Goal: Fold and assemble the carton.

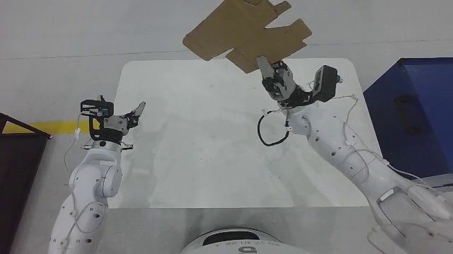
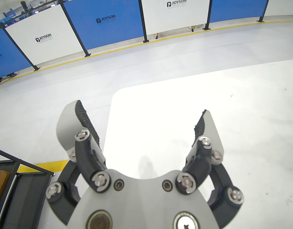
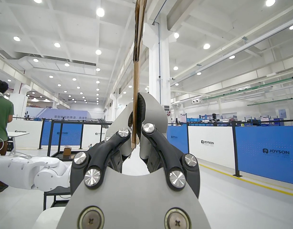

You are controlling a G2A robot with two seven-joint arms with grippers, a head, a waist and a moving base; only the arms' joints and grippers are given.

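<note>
**A:** Where is the carton (image 1: 244, 24) now?

**B:** It is flat and not folded, held in the air above the far edge of the table (image 1: 205, 148). The right fingers (image 3: 151, 110) are closed on its near edge, so the sheet extends away from them, beyond the table.

**A:** And the other arm?

**B:** The left fingers (image 2: 67, 125) are spread wide and hold nothing. They are at the left edge of the table, well apart from the carton. I think the carton must first come toward the table's middle.
</note>
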